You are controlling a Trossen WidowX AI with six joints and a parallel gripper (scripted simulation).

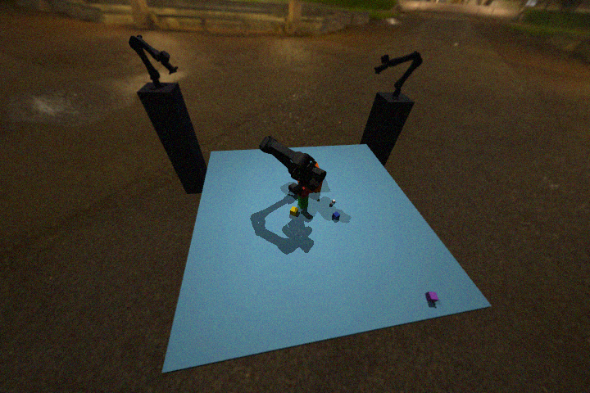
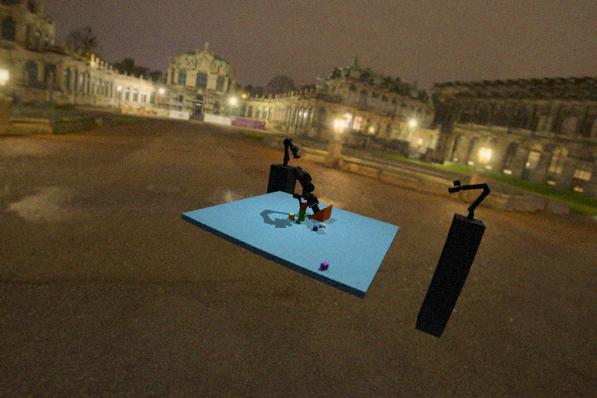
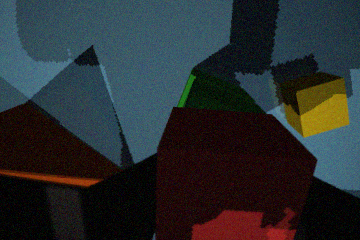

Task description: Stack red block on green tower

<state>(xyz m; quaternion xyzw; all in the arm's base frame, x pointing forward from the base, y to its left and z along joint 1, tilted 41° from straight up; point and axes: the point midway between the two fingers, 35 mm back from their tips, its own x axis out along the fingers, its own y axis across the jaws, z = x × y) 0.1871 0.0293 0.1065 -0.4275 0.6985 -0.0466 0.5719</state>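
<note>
Firmly half-parted fingers — red block (image 3: 228, 165) between.

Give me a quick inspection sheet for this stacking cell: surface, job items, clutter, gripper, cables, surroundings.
Surface: light blue mat, flat, crossed by the arm's shadow.
Job's things: red block held over the green tower; the tower stands upright.
Clutter: yellow cube beside the tower's base; blue cube and small white cube to its right; purple cube near the mat's corner; orange wedge behind the arm.
Grippers: gripper shut on the red block, fingers hidden.
Cables: nothing seen.
Surroundings: two dark pillars carrying small arms; dirt square, lit buildings at night.
</note>
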